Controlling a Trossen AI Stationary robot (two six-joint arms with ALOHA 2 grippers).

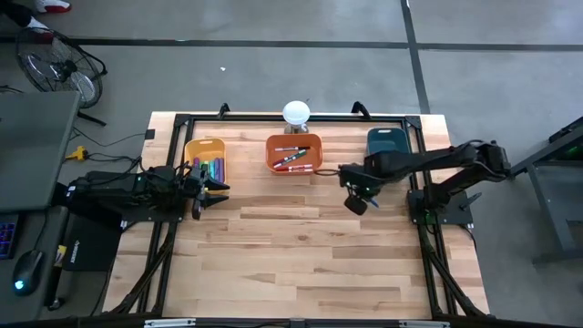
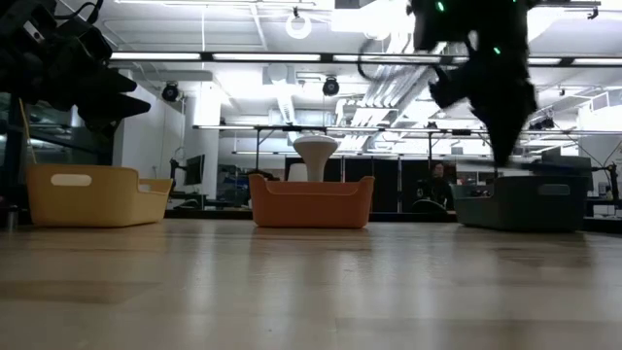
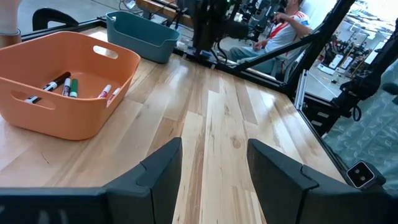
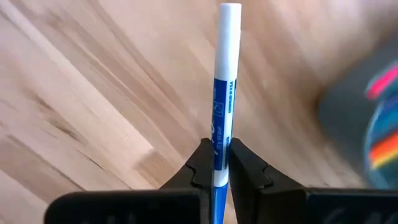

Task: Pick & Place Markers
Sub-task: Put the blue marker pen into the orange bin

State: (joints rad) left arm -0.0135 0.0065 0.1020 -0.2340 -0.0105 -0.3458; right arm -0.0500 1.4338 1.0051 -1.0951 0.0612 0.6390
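My right gripper (image 1: pixel 357 202) hangs above the table in front of the teal bin (image 1: pixel 390 143), shut on a blue-and-white marker (image 4: pixel 224 93). In the low view it shows as a dark shape (image 2: pixel 501 136) high above the boards. My left gripper (image 3: pixel 214 155) stands open at the table's left, beside the yellow bin (image 1: pixel 206 159), with nothing between its fingers. The yellow bin holds several markers (image 1: pixel 215 169). More markers (image 3: pixel 65 86) lie in the orange bin (image 1: pixel 293 153). My right gripper pinches the marker's blue-printed barrel (image 4: pixel 219 146) between its two fingertips, which point down from above. The marker's white end (image 4: pixel 229 12) sticks out well beyond the fingers. The marker is lifted clear of the table.
The three bins stand in a row along the far edge. A white round object (image 1: pixel 296 113) sits behind the orange bin. Bare wooden boards (image 1: pixel 310 255) fill the middle and near part of the table. A person (image 3: pixel 283 25) sits beyond the table's right side.
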